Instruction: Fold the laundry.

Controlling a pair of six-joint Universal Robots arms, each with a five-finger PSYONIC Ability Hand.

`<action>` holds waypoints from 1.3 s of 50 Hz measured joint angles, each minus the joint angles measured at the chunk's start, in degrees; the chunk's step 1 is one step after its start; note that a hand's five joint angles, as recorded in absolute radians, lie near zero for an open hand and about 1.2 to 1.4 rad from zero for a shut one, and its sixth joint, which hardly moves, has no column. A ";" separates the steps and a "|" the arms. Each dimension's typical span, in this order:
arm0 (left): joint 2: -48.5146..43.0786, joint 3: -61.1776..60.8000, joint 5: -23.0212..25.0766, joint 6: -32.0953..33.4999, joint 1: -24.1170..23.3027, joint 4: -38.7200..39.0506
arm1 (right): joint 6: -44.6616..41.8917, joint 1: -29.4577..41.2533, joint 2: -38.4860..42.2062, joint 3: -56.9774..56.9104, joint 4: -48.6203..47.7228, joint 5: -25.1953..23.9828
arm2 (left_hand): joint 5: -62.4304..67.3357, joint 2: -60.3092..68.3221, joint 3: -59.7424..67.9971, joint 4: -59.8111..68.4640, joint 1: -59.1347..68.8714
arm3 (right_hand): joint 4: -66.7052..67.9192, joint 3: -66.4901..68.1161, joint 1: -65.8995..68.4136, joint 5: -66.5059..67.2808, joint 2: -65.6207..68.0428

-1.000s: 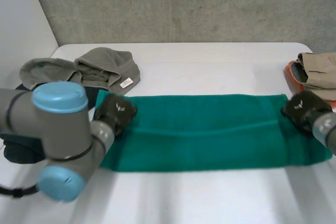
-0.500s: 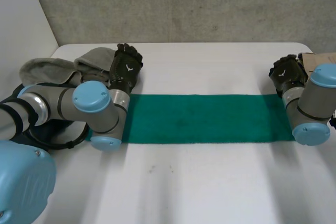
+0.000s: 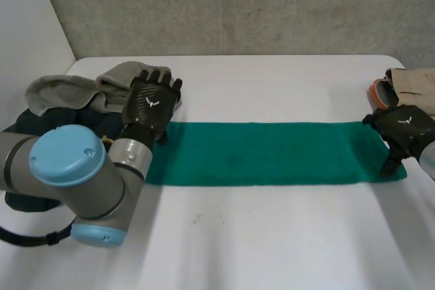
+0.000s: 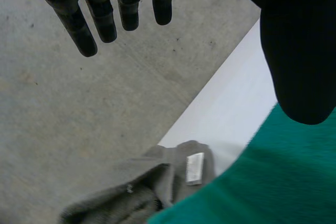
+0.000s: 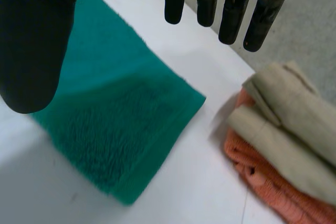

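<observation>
White desk (image 3: 272, 249), nearest part bare; across its middle lies one green towel (image 3: 272, 153), flat in a long narrow band. It looks soft, light and limp, likely to sag rather than slip, so best pinched at the two corners of a short end. At its ends: left hand (image 3: 149, 103) over the far left corner, fingers (image 4: 89, 22) straight and spread, holding nothing; right hand (image 3: 401, 130) over the right end, fingers (image 5: 231, 11) likewise straight, empty. Farther back: a crumpled grey garment (image 3: 75, 89) by the left hand, and a folded beige-and-orange pile (image 3: 411, 86) at the desk's right edge.
</observation>
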 measured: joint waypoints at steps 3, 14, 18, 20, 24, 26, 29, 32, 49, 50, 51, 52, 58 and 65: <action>0.84 -1.57 0.03 -2.03 -0.07 0.05 | -0.49 -1.01 2.17 0.35 -1.79 -0.46 | 0.00 0.00 0.00 0.00 0.00 | 2.08 1.63 1.73 1.58 1.74; 0.23 -1.85 0.04 -2.94 -0.06 0.07 | -5.72 -2.73 10.96 -1.83 -7.38 0.20 | 0.00 0.00 0.00 0.00 0.00 | 16.09 15.38 15.50 14.17 15.07; 0.15 -1.90 0.01 -2.79 -0.05 0.07 | -7.02 -3.86 12.01 -3.01 -8.01 0.41 | 0.00 0.00 0.00 0.00 0.00 | 53.07 52.19 43.86 49.60 52.69; 0.20 -1.97 -0.01 -2.75 -0.05 0.06 | -7.34 -4.61 12.06 -3.54 -8.01 0.56 | 0.00 0.00 0.00 0.00 0.00 | 53.92 52.82 43.86 50.52 52.79; 0.52 -2.13 -0.06 -2.73 -0.04 0.06 | -7.78 -6.10 11.52 -3.78 -7.98 0.83 | 0.00 0.00 0.00 -0.03 0.00 | 53.94 52.82 43.86 50.72 52.79; 0.78 -2.22 -0.10 -2.73 -0.04 0.06 | -8.41 -7.51 10.83 -3.65 -8.08 1.27 | 0.00 0.00 0.00 0.00 0.00 | 53.94 52.82 43.86 50.72 52.79; 1.47 -2.48 -0.22 -2.73 -0.04 0.02 | -10.21 -9.79 9.70 -3.53 -8.22 2.60 | 0.00 0.00 0.00 -0.03 0.00 | 53.94 52.82 43.86 50.72 52.79; 2.23 -2.78 -0.33 -2.78 -0.02 -0.02 | -12.95 -11.77 8.56 -3.50 -8.22 4.20 | 0.00 0.00 0.00 0.00 0.00 | 53.95 52.82 43.86 50.72 52.79; 12.28 -6.77 -0.50 -4.15 4.53 -0.92 | -11.39 14.14 1.87 -8.10 -11.54 5.61 | 0.00 0.00 0.00 0.00 0.00 | 53.99 52.91 44.48 51.45 52.80; 12.97 -7.13 -0.50 -4.42 4.91 -0.91 | -11.02 17.35 2.24 -9.11 -12.08 5.42 | 0.00 0.00 0.00 0.00 0.00 | 53.99 52.91 44.48 51.45 52.80; 13.69 -7.54 -0.49 -4.74 5.31 -0.91 | -10.78 20.48 2.86 -10.16 -12.65 5.26 | 0.00 0.00 0.00 0.00 0.00 | 53.99 52.91 44.48 51.45 52.80; 14.44 -8.01 -0.48 -5.14 5.74 -0.91 | -10.65 23.69 3.77 -11.37 -13.31 4.94 | 0.00 0.00 0.00 0.00 0.00 | 54.01 52.91 44.53 51.45 52.81; 16.94 -10.30 -0.34 -7.24 7.50 -0.94 | -10.57 39.67 12.42 -18.81 -17.36 1.06 | 0.00 0.00 0.00 0.00 0.00 | 54.14 52.91 44.72 51.45 52.81; 16.93 -11.70 -0.13 -8.03 7.87 -0.99 | -10.78 48.40 22.90 -23.89 -19.46 -5.94 | 0.00 0.00 0.00 0.00 0.00 | 54.01 52.86 44.72 51.54 52.81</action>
